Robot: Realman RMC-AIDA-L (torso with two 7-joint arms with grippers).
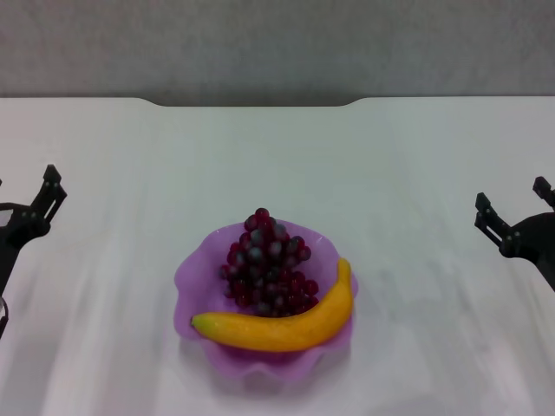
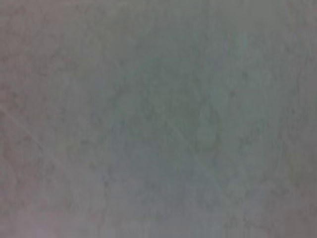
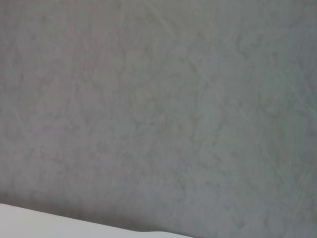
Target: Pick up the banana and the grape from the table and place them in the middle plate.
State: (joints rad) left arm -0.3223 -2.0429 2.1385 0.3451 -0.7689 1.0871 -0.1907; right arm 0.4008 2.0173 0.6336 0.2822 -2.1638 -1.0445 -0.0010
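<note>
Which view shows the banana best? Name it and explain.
The head view. There the banana lies whole and unobstructed in the middle plate, in front of the grape. The left wrist view shows only a blank grey surface; the right wrist view shows grey wall and a white strip, no banana.
</note>
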